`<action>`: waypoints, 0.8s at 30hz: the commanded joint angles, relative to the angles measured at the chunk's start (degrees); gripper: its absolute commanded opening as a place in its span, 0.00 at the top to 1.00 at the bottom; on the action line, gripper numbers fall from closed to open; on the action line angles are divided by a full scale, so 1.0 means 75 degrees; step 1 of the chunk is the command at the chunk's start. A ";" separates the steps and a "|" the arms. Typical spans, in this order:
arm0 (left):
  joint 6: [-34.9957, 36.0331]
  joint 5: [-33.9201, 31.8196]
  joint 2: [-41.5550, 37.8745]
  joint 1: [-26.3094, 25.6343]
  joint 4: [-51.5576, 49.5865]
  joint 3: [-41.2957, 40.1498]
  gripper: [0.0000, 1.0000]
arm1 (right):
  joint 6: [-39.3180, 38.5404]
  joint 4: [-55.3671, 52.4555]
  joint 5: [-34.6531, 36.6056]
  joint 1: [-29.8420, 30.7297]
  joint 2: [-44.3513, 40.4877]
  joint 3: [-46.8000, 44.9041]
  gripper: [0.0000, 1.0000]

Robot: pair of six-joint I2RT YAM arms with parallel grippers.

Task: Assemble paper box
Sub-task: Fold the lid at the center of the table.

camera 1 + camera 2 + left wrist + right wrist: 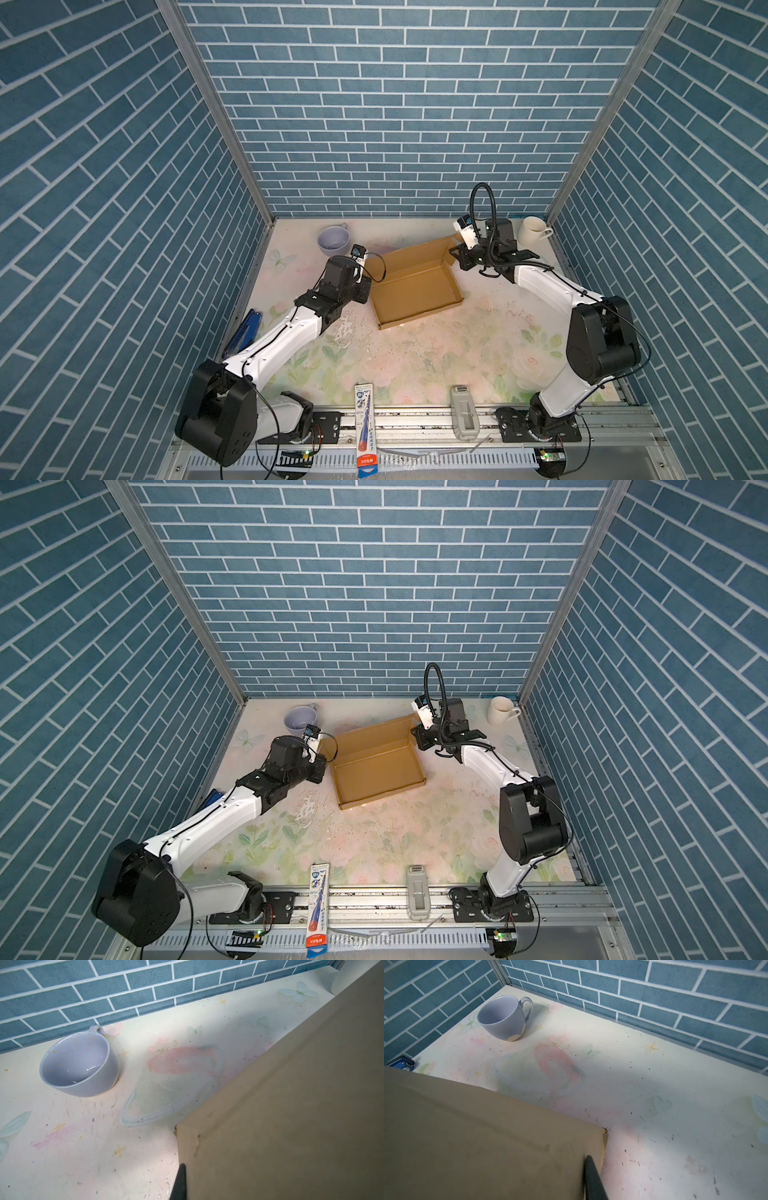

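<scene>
Three blue brick-patterned walls (pixel 374 124) enclose a scuffed floral table (pixel 436 353). From left: a lavender cup (pixel 333 241), the left gripper (pixel 369 284) clamped on the paper box (pixel 415 286) lying mid-table, the right gripper (pixel 456 253) pinching its far right corner, and a white mug (pixel 534 230).

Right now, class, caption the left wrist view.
Raised paper box flap fills foreground; lavender cup sits beyond on floral table.

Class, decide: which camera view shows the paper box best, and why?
A top view: the paper box appears whole, tray open upward, rear flap raised. Both top views show this. Each wrist view shows only a plain brown panel close up.
</scene>
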 commanded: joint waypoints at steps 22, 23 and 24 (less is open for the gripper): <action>-0.1699 0.0214 0.0583 0.0047 0.0584 0.0175 1.00 | 0.1043 0.0004 0.0943 0.0973 -0.0155 -0.0749 0.91; -0.1722 0.0204 0.0598 0.0043 0.0639 0.0123 1.00 | 0.1113 0.0087 0.1021 0.1008 -0.0179 -0.0853 0.90; -0.1746 0.0211 0.0606 0.0051 0.0670 0.0090 1.00 | 0.1184 0.0160 0.1072 0.1043 -0.0204 -0.0942 0.90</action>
